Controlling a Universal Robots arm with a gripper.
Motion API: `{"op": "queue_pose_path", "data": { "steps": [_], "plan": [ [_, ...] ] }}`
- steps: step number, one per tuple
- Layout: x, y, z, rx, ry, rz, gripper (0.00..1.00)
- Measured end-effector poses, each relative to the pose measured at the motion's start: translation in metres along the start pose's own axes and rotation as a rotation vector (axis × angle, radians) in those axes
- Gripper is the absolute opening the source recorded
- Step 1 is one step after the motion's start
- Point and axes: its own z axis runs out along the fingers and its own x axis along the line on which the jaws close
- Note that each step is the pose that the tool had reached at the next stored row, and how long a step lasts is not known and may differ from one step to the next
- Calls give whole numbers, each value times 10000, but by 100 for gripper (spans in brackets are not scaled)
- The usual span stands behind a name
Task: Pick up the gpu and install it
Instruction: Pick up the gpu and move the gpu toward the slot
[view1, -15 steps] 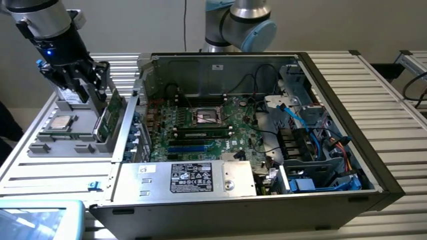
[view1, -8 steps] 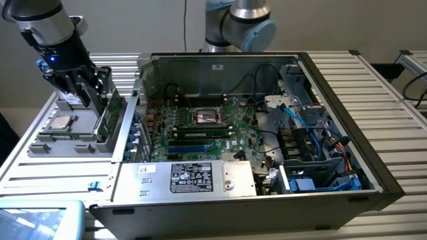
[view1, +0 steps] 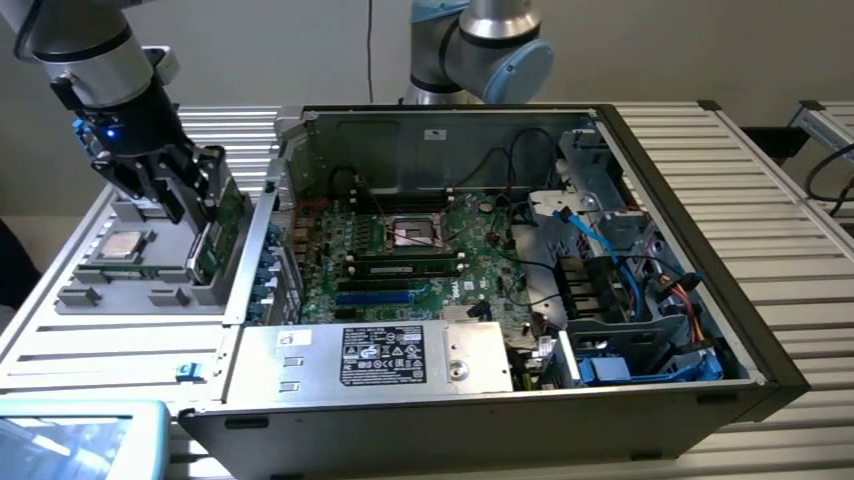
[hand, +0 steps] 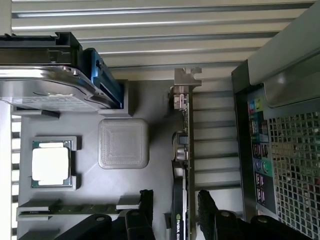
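Wrist view: the gripper (hand: 175, 202) has its jaws spread, one finger at each face of the gpu (hand: 183, 150), not pinching it. This probably lines them up to close on the flat faces. The gpu stands on edge in a slot of the grey holder (hand: 150, 105), presumably so both faces stay reachable. Exterior view: the card is at the exterior view's left, just beside the open computer case (view1: 701, 240). Its long axis runs near-to-far, with the silver bracket (hand: 186, 80) at the end away from the fingers.
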Motion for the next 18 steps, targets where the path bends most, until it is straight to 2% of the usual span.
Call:
{"op": "queue_pose_path", "data": {
  "steps": [6,11,18],
  "plan": [
    [1,-10,79,-11,-121,-11,49],
    [0,-14,131,-25,-275,-22,49],
    [5,-27,231,-39,-397,-31,49]
  ]
}}
